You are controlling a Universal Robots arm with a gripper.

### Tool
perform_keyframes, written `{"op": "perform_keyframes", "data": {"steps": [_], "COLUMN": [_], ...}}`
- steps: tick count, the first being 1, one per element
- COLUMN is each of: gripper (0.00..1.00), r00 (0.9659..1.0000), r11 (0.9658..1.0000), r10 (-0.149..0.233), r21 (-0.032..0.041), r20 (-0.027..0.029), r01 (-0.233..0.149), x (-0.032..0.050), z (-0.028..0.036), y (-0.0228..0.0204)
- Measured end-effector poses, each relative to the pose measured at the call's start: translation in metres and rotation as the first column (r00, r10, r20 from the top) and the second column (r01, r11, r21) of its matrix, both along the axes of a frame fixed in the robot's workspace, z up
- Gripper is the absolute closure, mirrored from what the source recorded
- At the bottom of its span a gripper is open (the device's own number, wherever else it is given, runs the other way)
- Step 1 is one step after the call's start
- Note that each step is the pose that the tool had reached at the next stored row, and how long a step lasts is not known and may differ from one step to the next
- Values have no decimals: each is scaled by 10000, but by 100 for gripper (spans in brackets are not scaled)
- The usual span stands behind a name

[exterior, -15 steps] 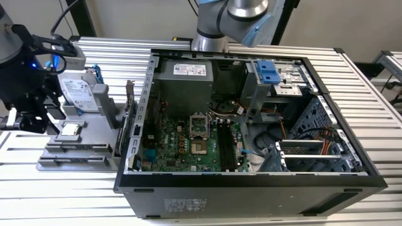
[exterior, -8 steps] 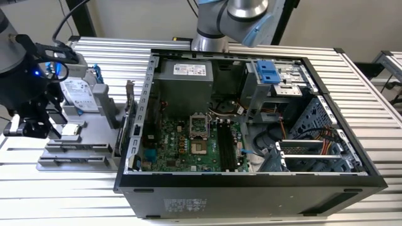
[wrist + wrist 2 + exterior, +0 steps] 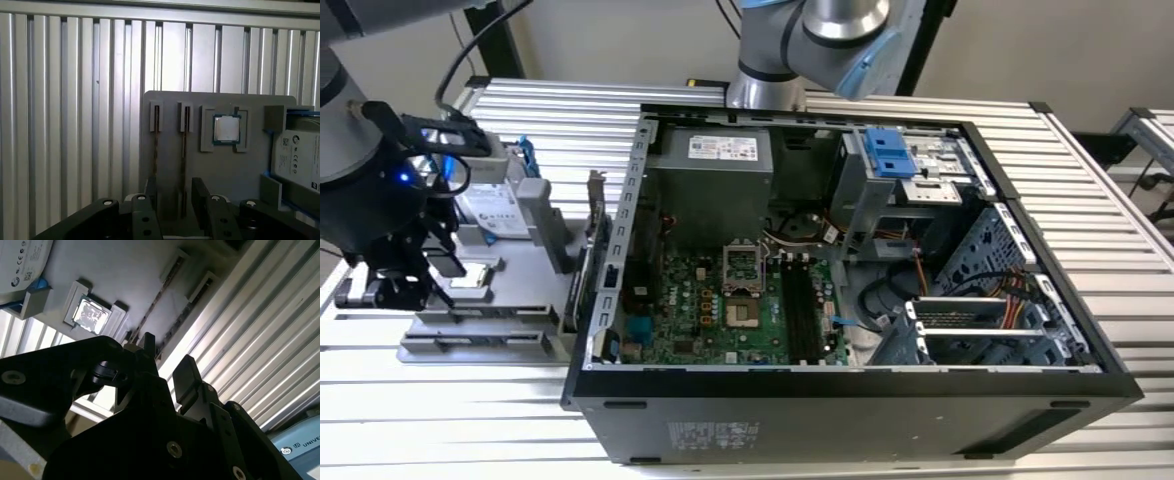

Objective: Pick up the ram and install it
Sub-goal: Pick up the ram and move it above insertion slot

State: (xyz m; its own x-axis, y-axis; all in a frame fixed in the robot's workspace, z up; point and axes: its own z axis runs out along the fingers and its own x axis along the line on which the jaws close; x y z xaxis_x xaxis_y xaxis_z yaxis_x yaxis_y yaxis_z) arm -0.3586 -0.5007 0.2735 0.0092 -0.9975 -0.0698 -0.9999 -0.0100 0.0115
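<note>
Grey tray (image 3: pixel 225 175) — ram (image 3: pixel 184 145) in its slot, just beside the spread hand (image 3: pixel 175 187)

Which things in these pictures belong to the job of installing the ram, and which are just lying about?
Belong to the job:
ram sticks, standing on edge in the grey tray
gripper, open, close to them
black motherboard slots in the open case

Just lying about:
processor chip, on the same tray
hard drive, beside the chip
</note>
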Motion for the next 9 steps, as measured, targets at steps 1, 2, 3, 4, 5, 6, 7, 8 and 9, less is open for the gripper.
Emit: {"op": "perform_keyframes", "data": {"steps": [1, 2, 3, 4, 5, 6, 7, 8, 9], "gripper": [0, 0, 0, 0, 0, 0, 0, 0, 0], "r00": [10000, 10000, 10000, 10000, 10000, 10000, 10000, 10000, 10000], "r11": [10000, 10000, 10000, 10000, 10000, 10000, 10000, 10000, 10000], "r10": [-1, -1, -1, -2, -2, -3, -3, -3, -4], "r21": [-1, -1, 0, 1, 0, -1, -1, -1, -1], "r20": [-1, -1, 0, 0, 1, 0, -1, -1, -1], "r01": [1, 1, 1, 2, 2, 3, 3, 3, 4], "x": [0, 0, 0, 0, 0, 0, 0, 0, 0], "z": [-17, -35, -54, -73, -90, -108, -126, -144, -162], "y": [-4, -9, -12, -17, -21, -26, -31, -36, -41]}}
